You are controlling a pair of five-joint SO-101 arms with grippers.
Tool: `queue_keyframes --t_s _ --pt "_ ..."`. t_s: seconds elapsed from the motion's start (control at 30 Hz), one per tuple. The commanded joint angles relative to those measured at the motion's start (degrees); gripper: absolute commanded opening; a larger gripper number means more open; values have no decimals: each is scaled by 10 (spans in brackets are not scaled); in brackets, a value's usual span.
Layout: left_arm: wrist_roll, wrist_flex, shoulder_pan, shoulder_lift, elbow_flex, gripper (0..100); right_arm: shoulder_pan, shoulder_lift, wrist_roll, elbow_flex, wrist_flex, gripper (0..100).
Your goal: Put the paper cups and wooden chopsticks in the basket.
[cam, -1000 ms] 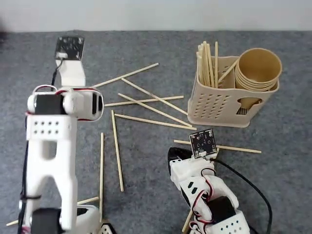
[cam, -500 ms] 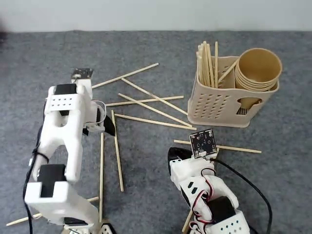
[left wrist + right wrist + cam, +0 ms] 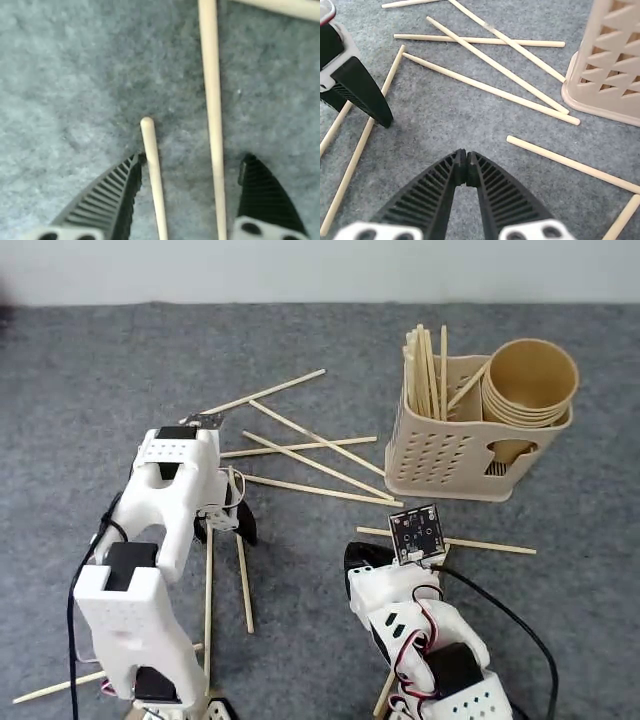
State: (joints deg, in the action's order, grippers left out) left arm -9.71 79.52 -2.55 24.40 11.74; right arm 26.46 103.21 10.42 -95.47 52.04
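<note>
Left wrist view: left end effector gapes astride two chopsticks, judged light, stiff, slippery; best pinched mid-length. Right end effector closed, empty.

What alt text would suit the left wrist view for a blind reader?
The left gripper hangs open low over a grey mat, its jaws straddling two wooden chopsticks: a near chopstick ending beside one jaw, and a long chopstick running on past both.
</note>
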Motion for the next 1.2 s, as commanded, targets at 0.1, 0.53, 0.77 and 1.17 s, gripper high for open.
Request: queue_keyframes --t_s 0.1,0.53,0.77,1.17 --pt "-6 -11 4 -10 -13 4 -2 7 2 -8 -10 9" --pt "-40 -1 18 -52 -37 12 -2 7 2 -8 -10 9" --pt "-40 47 18 -200 -102 12 -2 7 2 -8 -10 9" --pt "-84 46 46 -354 -225 12 -2 7 2 -8 -10 9"
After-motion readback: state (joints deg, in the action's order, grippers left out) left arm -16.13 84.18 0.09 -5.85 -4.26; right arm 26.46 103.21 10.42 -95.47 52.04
